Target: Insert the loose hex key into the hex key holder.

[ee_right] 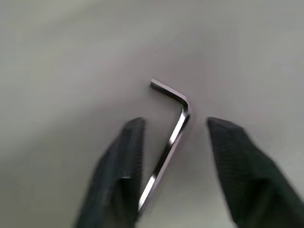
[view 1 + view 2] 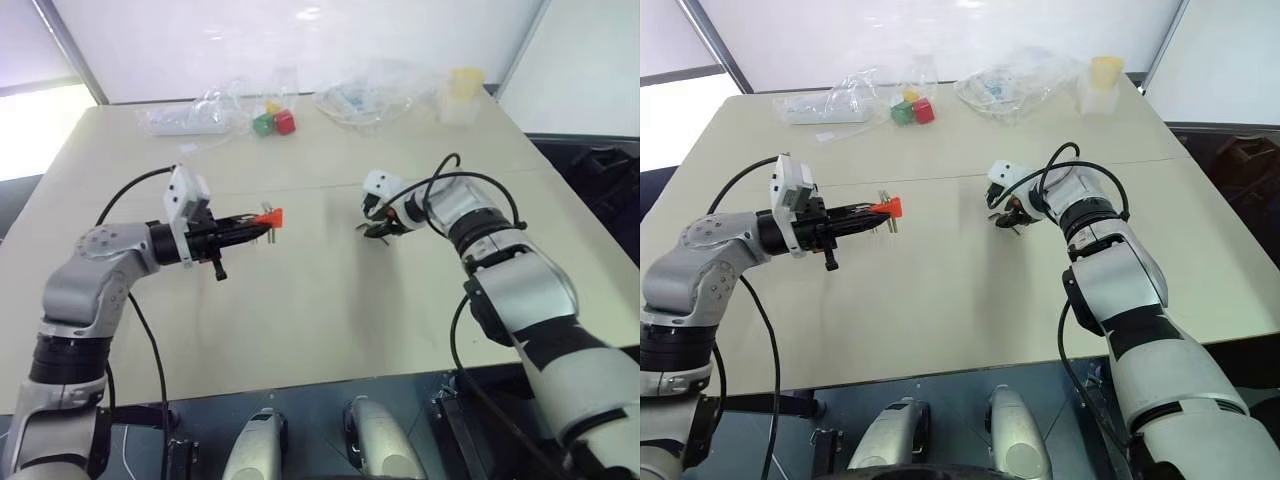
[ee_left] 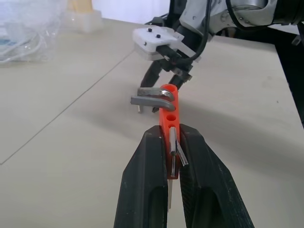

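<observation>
**Key on table, holder gripped**

R wrist view: loose hex key (image 1: pixel 170 137) flat on table (image 2: pixel 300 310) betw right gripper (image 1: pixel 176 164) fingers, jaws spread, not pinching. Head views: left gripper (image 2: pixel 243 229) level, frame centre-left, jaws clamped on hex key holder (image 2: pixel 270 217); right gripper angled down, centre.

Lab, worktable with a few items, white partition walls (image 2: pixel 250 40)

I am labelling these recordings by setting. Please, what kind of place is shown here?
Probably a robotics lab or test bench: a plain beige table against white wall panels, with loose plastic bags, red and green cubes and a hex key holder as practice props.
</observation>
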Motion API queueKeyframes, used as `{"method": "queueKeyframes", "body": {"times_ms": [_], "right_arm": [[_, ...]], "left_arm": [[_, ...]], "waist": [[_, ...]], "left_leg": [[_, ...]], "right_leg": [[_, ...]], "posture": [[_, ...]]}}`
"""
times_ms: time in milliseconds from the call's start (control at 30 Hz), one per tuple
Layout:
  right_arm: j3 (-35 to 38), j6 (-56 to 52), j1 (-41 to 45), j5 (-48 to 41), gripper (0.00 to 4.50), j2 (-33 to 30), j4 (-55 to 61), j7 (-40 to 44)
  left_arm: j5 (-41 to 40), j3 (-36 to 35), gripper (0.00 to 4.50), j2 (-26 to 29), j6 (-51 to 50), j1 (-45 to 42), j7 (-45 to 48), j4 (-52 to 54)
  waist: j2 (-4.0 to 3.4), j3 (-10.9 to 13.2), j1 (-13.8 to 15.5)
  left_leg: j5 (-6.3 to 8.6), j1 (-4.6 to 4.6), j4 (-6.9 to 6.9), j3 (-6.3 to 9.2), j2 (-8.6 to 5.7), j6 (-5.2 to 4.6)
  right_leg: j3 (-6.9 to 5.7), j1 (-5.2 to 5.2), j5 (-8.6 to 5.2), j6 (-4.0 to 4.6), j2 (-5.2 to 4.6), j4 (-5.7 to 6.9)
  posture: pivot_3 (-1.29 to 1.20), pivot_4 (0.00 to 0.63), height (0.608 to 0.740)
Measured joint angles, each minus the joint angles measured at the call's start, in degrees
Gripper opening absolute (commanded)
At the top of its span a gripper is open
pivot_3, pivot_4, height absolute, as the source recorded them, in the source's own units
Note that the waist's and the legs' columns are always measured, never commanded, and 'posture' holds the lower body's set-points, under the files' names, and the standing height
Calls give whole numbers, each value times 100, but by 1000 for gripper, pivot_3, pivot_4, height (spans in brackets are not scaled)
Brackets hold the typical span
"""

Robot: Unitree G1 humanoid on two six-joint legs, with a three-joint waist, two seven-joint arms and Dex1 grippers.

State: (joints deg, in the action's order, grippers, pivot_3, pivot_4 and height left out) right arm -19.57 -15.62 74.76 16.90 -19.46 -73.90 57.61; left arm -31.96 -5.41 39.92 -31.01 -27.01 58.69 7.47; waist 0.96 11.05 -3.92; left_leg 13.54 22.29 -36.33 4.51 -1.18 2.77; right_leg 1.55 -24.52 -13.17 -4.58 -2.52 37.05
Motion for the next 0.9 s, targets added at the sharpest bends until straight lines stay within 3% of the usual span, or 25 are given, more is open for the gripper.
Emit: {"method": "queueKeyframes", "body": {"times_ms": [33,67,333,533,700,900], "right_arm": [[-11,12,-2,24,64,9,0,2],[-29,40,-2,53,25,17,5,1],[1,216,-44,92,25,16,16,17],[833,905,-448,-518,25,73,362,-508],[1947,683,-985,-1822,25,580,2388,-776],[2577,-118,-2067,-3021,25,1343,5091,-1621]], "left_arm": [[0,-12,0,11,0,6,-11,7],[0,-21,0,16,0,20,-18,14],[-1,-35,0,21,1,42,-28,14],[-86,-41,0,-116,-10,12,-47,-48],[-13,68,0,-461,73,-175,-129,-656],[284,292,0,-490,327,-557,52,-1218]], "waist": [[0,0,1],[0,0,1],[2,-1,-4],[-4,2,-16],[-5,3,1],[-5,3,120]], "left_leg": [[0,0,-1,0,0,0],[0,-1,-2,0,0,0],[0,-3,-2,0,0,0],[0,-1,5,-2,2,0],[0,2,14,7,5,0],[0,12,10,13,0,0]], "right_leg": [[0,1,0,0,0,0],[0,2,0,0,0,0],[0,4,0,0,0,0],[2,-3,0,0,1,2],[0,-7,1,0,4,4],[-3,-12,0,-1,-6,0]], "posture": [[0,150,740],[0,150,740],[0,150,740],[0,150,740],[0,150,740],[0,150,740]]}}
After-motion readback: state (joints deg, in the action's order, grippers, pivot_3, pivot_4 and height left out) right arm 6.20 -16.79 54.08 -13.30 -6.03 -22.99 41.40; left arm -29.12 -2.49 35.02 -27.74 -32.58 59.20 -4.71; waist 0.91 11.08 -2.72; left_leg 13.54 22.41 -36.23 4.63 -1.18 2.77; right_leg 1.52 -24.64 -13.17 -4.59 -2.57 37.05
